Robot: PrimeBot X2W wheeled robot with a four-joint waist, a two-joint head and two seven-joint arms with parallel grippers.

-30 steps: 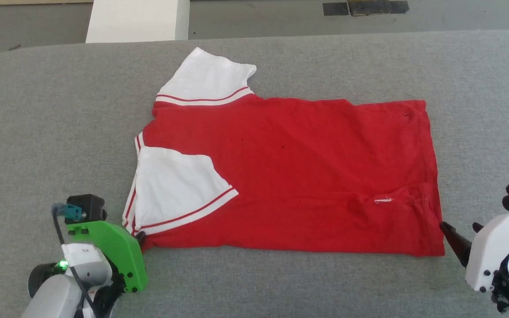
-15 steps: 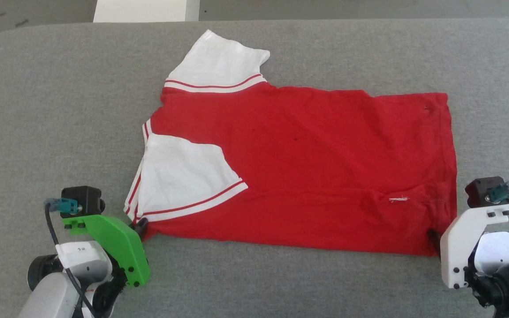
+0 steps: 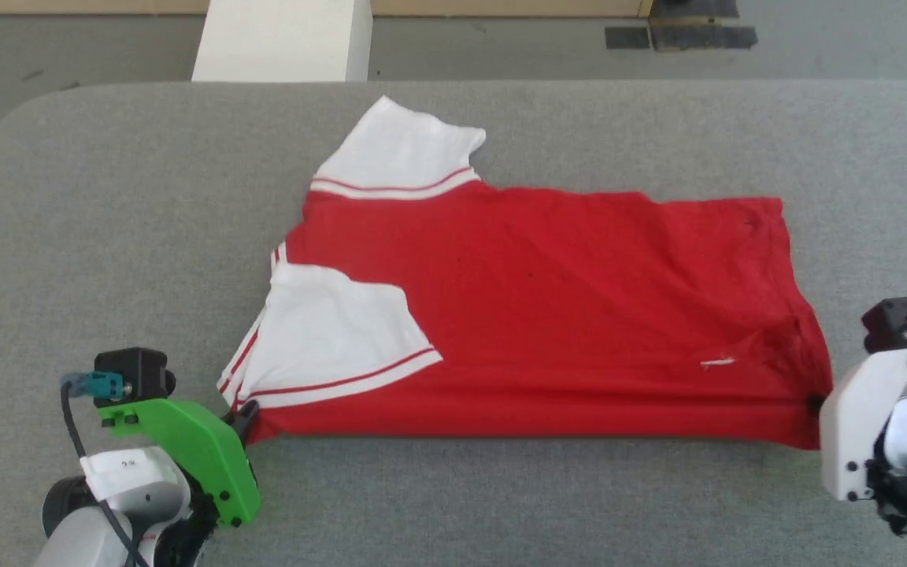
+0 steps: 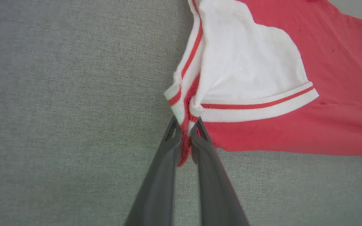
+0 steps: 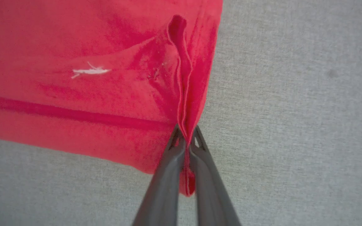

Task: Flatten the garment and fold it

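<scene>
Your garment (image 3: 548, 315) lies plain red side up across the middle of the grey tabletop (image 3: 107, 236). Your left pincer (image 4: 185, 125) is clamped on its near shoulder corner and your right pincer (image 5: 185, 133) on its near hem corner, so the near edge runs taut between them, probably ready for folding away from you. Bare tabletop surrounds it, with room beyond the far edge.

Red garment (image 3: 548, 315) spread flat, white sleeves.

Grey fabric table (image 3: 107, 197), white block (image 3: 280, 39), dark floor tape (image 3: 682, 35)
</scene>
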